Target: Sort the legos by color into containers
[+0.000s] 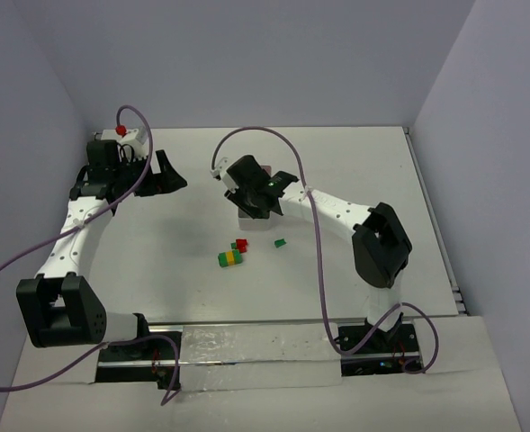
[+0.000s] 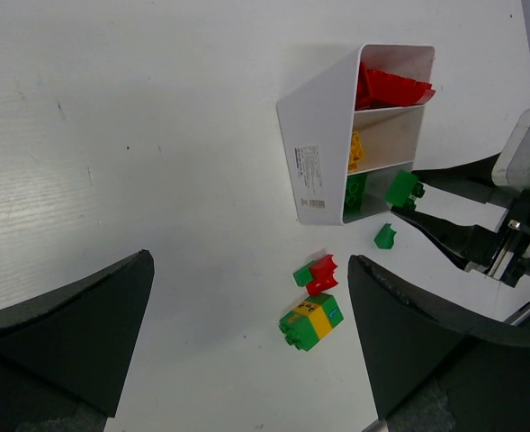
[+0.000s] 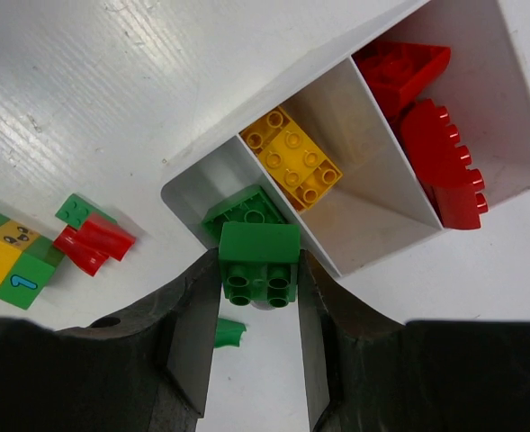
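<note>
My right gripper (image 3: 258, 286) is shut on a green brick (image 3: 259, 256) and holds it just above the edge of the green compartment of the white tray (image 3: 191, 183). That compartment holds another green brick (image 3: 245, 209); the middle one holds a yellow brick (image 3: 291, 157) and the far one holds red bricks (image 3: 426, 117). On the table lie a green-yellow-green stack (image 2: 311, 320), a red piece touching a green one (image 2: 316, 273), and a small green piece (image 2: 386, 236). My left gripper (image 1: 164, 176) is open and empty, far left of the tray.
In the top view the right gripper (image 1: 254, 198) covers most of the tray (image 1: 247, 219). The loose bricks (image 1: 231, 258) lie just in front of it. Walls bound the table at the back and on both sides.
</note>
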Controlling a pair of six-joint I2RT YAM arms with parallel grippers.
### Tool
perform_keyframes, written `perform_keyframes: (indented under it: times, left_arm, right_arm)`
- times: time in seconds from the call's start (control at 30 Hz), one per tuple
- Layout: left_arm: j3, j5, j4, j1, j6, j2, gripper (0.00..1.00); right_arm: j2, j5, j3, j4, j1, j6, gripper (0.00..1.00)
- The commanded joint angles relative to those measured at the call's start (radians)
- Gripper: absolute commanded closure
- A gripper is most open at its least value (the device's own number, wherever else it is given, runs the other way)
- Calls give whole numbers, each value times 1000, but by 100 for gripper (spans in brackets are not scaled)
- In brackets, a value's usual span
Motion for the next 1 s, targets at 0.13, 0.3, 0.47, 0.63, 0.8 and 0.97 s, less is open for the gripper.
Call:
perform_keyframes:
  times: [0.13, 0.3, 0.47, 0.63, 0.8, 0.97]
  left_arm:
    - [-3, 0, 15, 6, 45, -39, 1]
    - [-26, 11, -2, 6, 101, -72, 1]
    - [-57, 48, -42, 6, 173, -117, 1]
    - [-84, 193, -128, 6, 337, -156, 1]
    - [-153, 240, -292, -64, 633, -155, 2]
    - [-260, 62, -293, -331, 739, -145, 5]
  right_arm:
    - [31, 39, 29, 11, 1, 29, 61]
    - [18, 39, 27, 6, 4, 36, 44]
    - [-18, 20, 27, -9, 3, 53, 32]
    - [-124, -17, 7, -32, -9, 82, 28]
    - [-234, -131, -31, -63, -82, 123, 18]
    - [-335, -249, -82, -94, -232, 153, 1]
